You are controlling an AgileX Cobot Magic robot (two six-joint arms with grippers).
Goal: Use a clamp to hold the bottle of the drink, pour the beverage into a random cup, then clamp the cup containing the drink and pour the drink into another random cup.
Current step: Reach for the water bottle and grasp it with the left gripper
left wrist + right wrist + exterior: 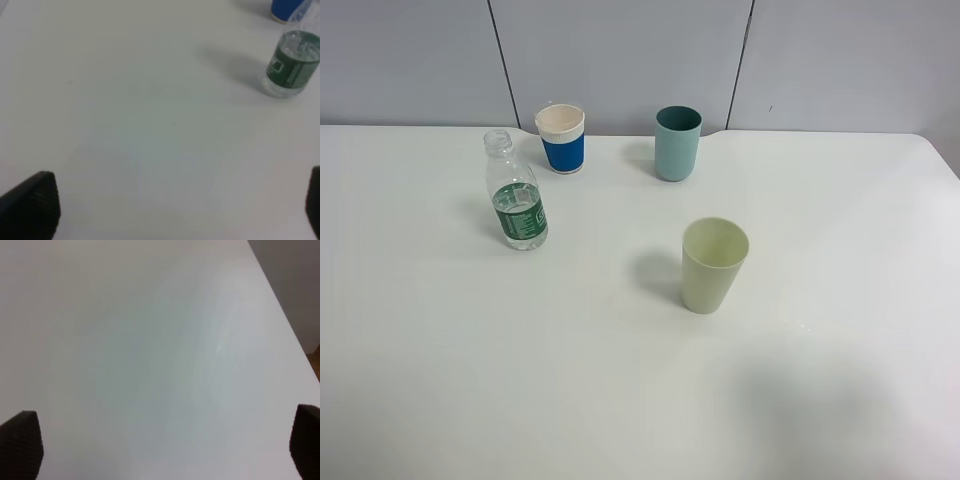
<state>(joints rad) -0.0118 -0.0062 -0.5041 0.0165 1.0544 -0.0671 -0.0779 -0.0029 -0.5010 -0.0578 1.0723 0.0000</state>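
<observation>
A clear, uncapped drink bottle (517, 193) with a green label stands upright at the table's left; it also shows in the left wrist view (292, 64). Three cups stand upright: a blue-and-white one (562, 138) behind the bottle, a teal one (677, 143) at the back middle, a pale green one (713, 264) near the centre. Neither gripper shows in the exterior view. My left gripper (175, 210) is open and empty above bare table, well short of the bottle. My right gripper (165, 450) is open and empty over bare table.
The white table (470, 380) ends at a grey panelled wall (620, 50) behind the cups. The table's right edge (285, 320) shows in the right wrist view, with a drop beyond it.
</observation>
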